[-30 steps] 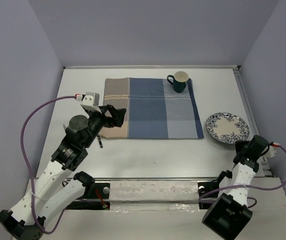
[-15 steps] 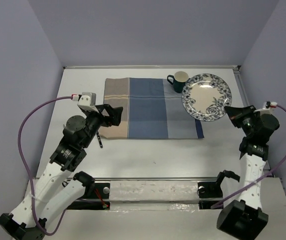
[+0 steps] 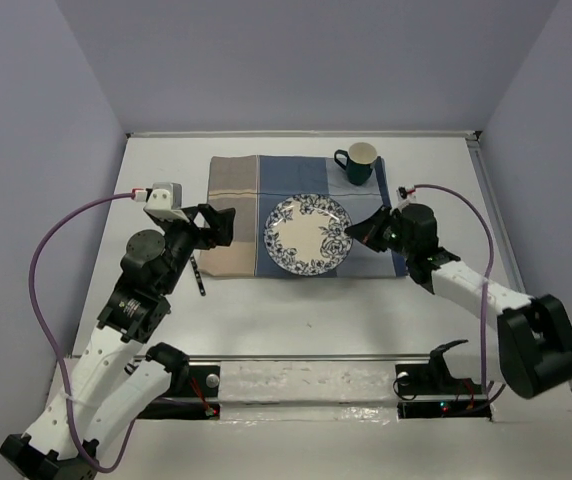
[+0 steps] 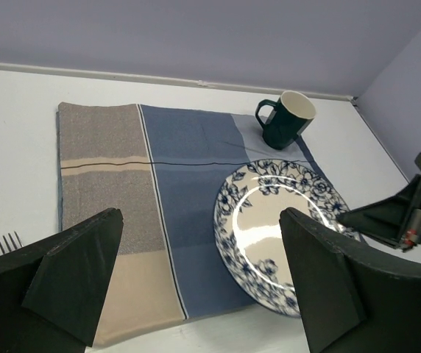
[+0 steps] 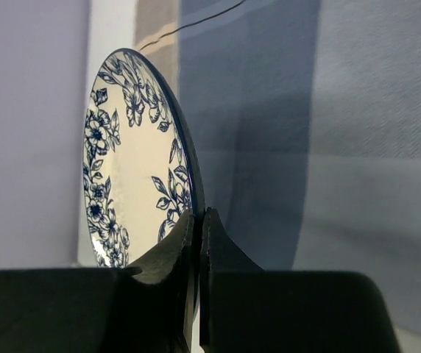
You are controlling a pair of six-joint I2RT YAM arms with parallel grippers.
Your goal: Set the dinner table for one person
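The blue-and-white floral plate (image 3: pixel 306 236) is held tilted over the middle of the striped placemat (image 3: pixel 234 192) on the white dinner table (image 3: pixel 306 315). My right gripper (image 3: pixel 363 231) is shut on the plate's right rim; the right wrist view shows the jaws (image 5: pixel 198 220) pinching the plate (image 5: pixel 129 169) edge-on. My left gripper (image 3: pixel 217 225) is open and empty over the placemat's left edge. In the left wrist view (image 4: pixel 199 220) the plate (image 4: pixel 280 220) lies ahead to the right. A dark green mug (image 3: pixel 358 164) stands on the placemat's far right corner.
A fork (image 3: pixel 197 277) lies on the table just left of the placemat, partly under my left arm; its tines (image 4: pixel 8 240) show in the left wrist view. The mug (image 4: pixel 288 118) stands close behind the plate. Walls close in the table's back and sides.
My right arm lifted the plate from the table's right side and carried it left over the placemat's middle. My left gripper shifted slightly left, still open.
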